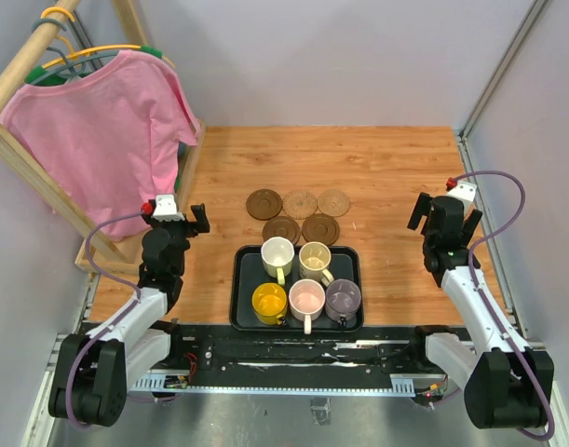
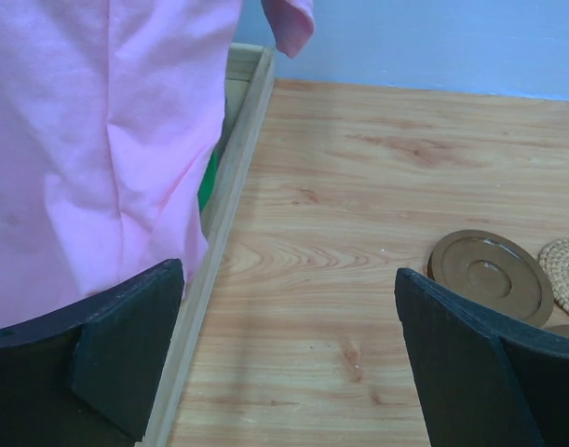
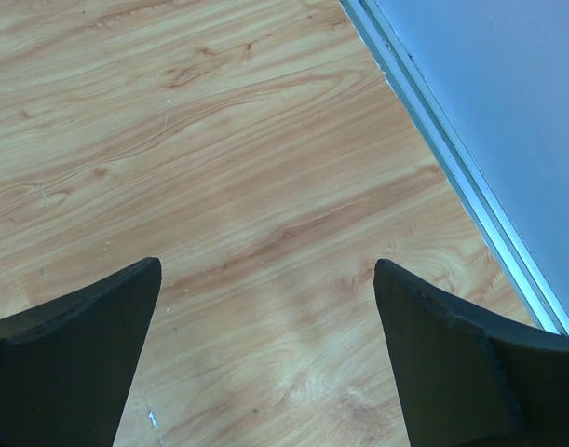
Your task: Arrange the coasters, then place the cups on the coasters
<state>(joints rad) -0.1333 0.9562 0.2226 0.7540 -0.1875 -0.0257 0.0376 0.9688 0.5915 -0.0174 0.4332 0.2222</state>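
Several round wooden coasters lie in a cluster on the table: a dark one [image 1: 264,203], two tan ones [image 1: 300,204] [image 1: 333,201], and two dark ones [image 1: 281,229] [image 1: 320,228] nearer. In front of them in a black tray [image 1: 239,298] stand several cups: white [image 1: 277,252], cream [image 1: 315,257], yellow [image 1: 269,300], pink [image 1: 306,298], greyish purple [image 1: 343,297]. My left gripper [image 1: 177,222] hovers open left of the coasters; its wrist view shows the dark coaster [image 2: 490,271] at right. My right gripper [image 1: 442,216] hangs open over bare wood at the right.
A pink shirt [image 1: 102,130] hangs on a wooden rack [image 1: 23,149] at the left, close beside my left gripper; the rack's base rail [image 2: 223,223] runs along the table. A metal frame edge [image 3: 452,158] bounds the table at the right.
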